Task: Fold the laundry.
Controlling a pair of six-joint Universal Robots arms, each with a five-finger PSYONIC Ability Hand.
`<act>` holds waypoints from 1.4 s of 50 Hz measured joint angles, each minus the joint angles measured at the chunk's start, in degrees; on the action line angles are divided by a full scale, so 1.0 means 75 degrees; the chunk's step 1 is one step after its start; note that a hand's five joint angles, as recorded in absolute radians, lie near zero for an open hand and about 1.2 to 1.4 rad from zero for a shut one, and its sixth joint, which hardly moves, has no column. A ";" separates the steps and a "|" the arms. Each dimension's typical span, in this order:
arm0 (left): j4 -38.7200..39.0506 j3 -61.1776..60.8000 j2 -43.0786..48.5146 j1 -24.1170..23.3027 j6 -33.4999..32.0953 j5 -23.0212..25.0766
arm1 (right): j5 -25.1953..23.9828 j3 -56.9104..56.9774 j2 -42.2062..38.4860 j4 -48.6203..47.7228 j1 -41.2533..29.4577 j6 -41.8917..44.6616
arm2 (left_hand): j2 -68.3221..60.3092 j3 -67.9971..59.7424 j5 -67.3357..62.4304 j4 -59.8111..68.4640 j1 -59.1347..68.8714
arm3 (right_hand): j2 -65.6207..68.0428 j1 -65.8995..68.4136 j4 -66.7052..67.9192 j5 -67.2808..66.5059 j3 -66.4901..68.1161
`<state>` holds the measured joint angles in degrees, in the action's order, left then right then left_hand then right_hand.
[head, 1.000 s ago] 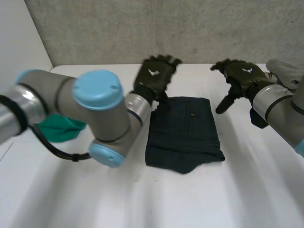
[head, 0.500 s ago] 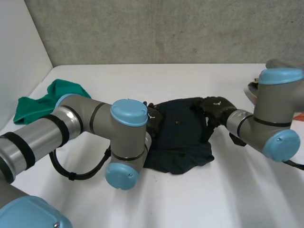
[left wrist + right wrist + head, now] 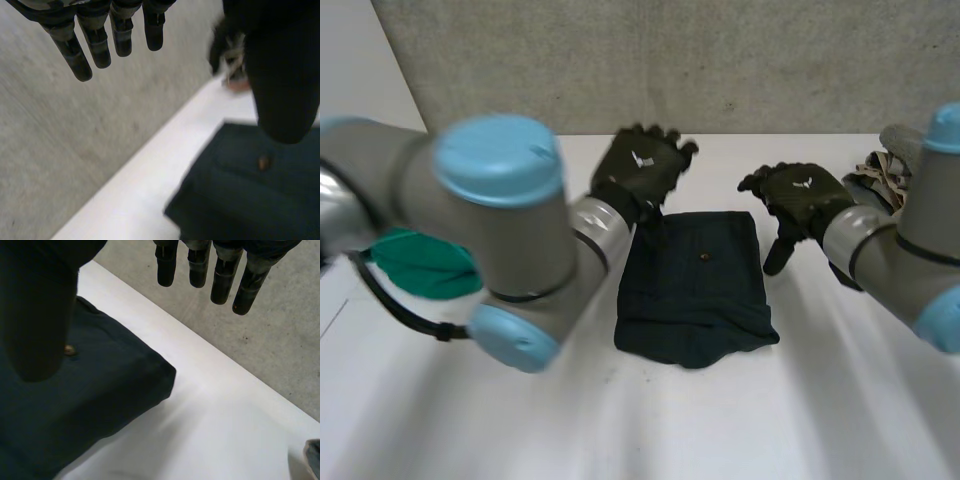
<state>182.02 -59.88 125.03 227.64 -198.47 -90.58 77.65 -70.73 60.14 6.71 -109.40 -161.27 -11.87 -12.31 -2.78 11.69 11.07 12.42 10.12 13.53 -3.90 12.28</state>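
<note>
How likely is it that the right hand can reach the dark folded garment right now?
Likely yes: the open right hand is just beside the far right corner of the dark garment, with nothing between them.

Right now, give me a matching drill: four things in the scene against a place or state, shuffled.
1. dark garment
2. green cloth
3. left hand
4. right hand

A. open, at the garment's far right corner
B. folded flat, between the two hands
C. bunched, well to the garment's left, apart from it
D. open, at the garment's far left corner

Pairs: 1-B, 2-C, 3-D, 4-A
</note>
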 measured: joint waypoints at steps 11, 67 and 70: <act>0.0108 -0.2084 -0.2309 0.1095 0.1788 0.3068 | 0.0002 -0.3891 0.1687 -0.2039 -0.0508 0.0016 | 0.0000 -0.0001 0.0000 0.0000 0.0001 | 0.0000 0.0000 0.0000 0.0000 0.0000; 0.0094 -0.3073 -0.2841 0.1622 0.2047 0.4227 | 0.0499 0.0553 -0.2155 -0.4430 -0.0863 0.0524 | 0.0000 -0.0001 0.0001 0.0000 0.0002 | 0.7257 0.4828 0.7185 -0.6378 0.7120; 0.0093 -0.3059 -0.2864 0.1670 0.2050 0.4226 | 0.0354 0.1072 -0.1869 -0.4450 -0.0386 0.0503 | 0.0000 -0.0001 0.0000 0.0000 0.0002 | 0.7257 0.4828 0.7273 -0.6554 0.7119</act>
<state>182.72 -82.82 103.55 240.16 -183.09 -58.89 80.31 -62.69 46.12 -26.66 -112.29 -157.50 -11.87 -12.32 -2.78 11.69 11.09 66.85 46.33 68.08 -53.05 65.68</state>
